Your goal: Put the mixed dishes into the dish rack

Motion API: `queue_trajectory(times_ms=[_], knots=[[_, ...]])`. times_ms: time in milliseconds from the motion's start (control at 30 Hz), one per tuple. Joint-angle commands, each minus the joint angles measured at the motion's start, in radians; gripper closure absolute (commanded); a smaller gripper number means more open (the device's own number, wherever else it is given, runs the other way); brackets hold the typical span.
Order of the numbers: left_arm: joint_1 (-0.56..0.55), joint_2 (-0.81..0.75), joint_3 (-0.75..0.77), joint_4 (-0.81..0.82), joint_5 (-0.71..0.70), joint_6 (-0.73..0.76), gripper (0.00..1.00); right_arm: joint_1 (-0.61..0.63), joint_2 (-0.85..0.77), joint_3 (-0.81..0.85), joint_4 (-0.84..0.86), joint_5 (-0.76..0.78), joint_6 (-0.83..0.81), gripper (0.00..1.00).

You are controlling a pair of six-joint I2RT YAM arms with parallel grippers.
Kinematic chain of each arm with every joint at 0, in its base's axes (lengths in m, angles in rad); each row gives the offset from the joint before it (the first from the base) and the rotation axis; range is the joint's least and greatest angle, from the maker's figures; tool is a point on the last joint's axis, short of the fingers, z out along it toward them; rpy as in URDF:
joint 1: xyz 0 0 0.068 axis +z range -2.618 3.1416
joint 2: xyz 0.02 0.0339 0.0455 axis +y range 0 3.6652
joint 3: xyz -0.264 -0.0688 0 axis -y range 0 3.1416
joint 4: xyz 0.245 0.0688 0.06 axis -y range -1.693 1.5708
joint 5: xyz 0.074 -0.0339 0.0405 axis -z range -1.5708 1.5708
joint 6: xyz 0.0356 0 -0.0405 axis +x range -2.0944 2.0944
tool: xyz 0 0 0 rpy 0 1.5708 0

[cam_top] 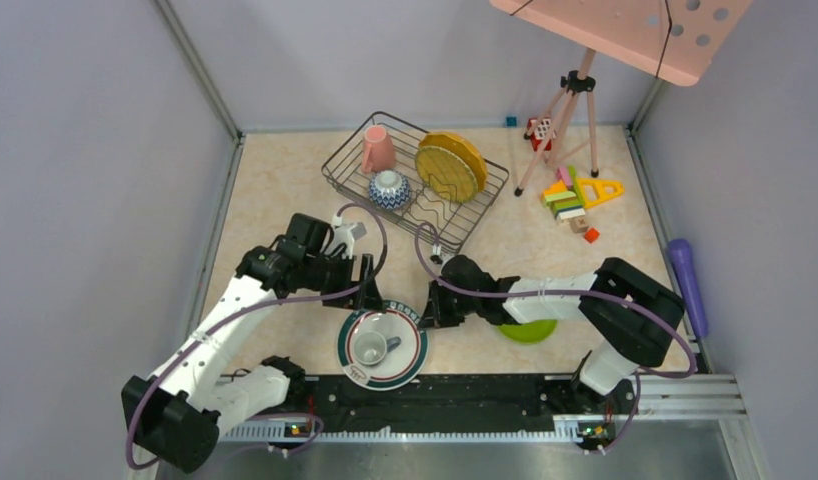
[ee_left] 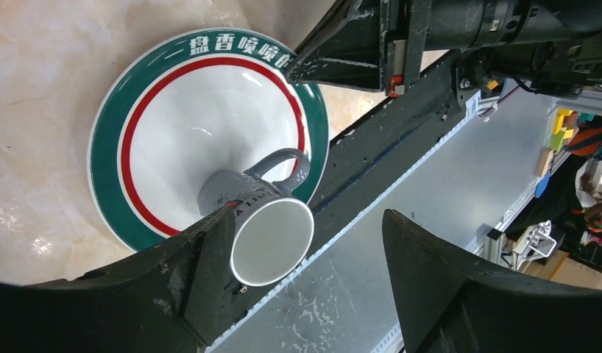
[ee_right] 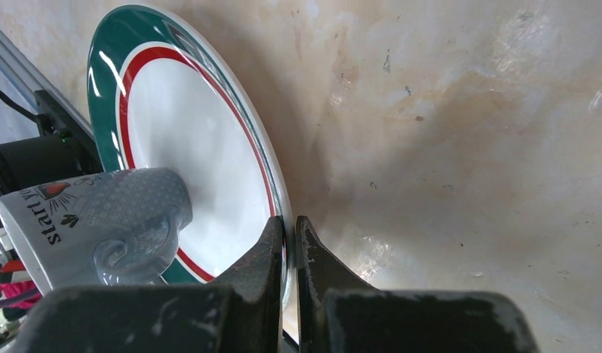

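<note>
Right pincer (ee_right: 289,243) is shut tight on the rim of the green plate (ee_right: 202,147), one finger on each side. A grey mug (ee_right: 99,213) stands on that plate, just beside the fingers. Left pincer (ee_left: 305,220) is wide open over the same plate. The mug sits below and in front of its fingers (ee_left: 188,287), not between them. This pincer is on the rack side of the plate. The plate's near edge hangs over the black rail (ee_left: 386,154). Under the right arm lies a lime plate (cam_top: 528,331), flat on the table (cam_top: 285,200). Farther back is the rack (cam_top: 455,222), well apart from the green plate. In it are a pink mug (cam_top: 377,150), a blue bowl (cam_top: 390,190) and two yellow plates (cam_top: 450,165) standing on edge. Toy blocks (cam_top: 575,200), a tripod (cam_top: 563,110) and a purple thing (cam_top: 688,280) are off to the right of the rack.
</note>
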Motion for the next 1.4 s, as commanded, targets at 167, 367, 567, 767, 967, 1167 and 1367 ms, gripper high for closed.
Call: queue_trajectory(times_ms=[167, 367, 567, 767, 967, 1167, 1367], knots=[[-0.040, 0.014, -0.045, 0.054, 0.002, 0.046, 0.33, -0.035, 0.004, 0.056, -0.030, 0.084, -0.010, 1.00], [-0.099, 0.032, -0.066, 0.056, -0.092, 0.032, 0.40, -0.043, -0.004, 0.054, -0.040, 0.107, -0.006, 1.00], [-0.102, 0.042, -0.037, 0.033, -0.212, -0.006, 0.40, -0.072, -0.031, 0.043, -0.059, 0.115, -0.019, 1.00], [-0.102, 0.051, -0.033, 0.052, -0.242, -0.018, 0.41, -0.105, -0.074, 0.015, -0.078, 0.116, -0.031, 1.00], [-0.125, 0.114, -0.037, 0.079, -0.240, -0.026, 0.50, -0.128, -0.106, -0.005, -0.087, 0.119, -0.038, 1.00], [-0.172, 0.171, -0.029, 0.106, -0.280, -0.033, 0.52, -0.143, -0.116, -0.008, -0.097, 0.121, -0.042, 1.00], [-0.177, 0.240, -0.013, 0.105, -0.312, -0.042, 0.74, -0.155, -0.138, -0.021, -0.107, 0.129, -0.039, 1.00]])
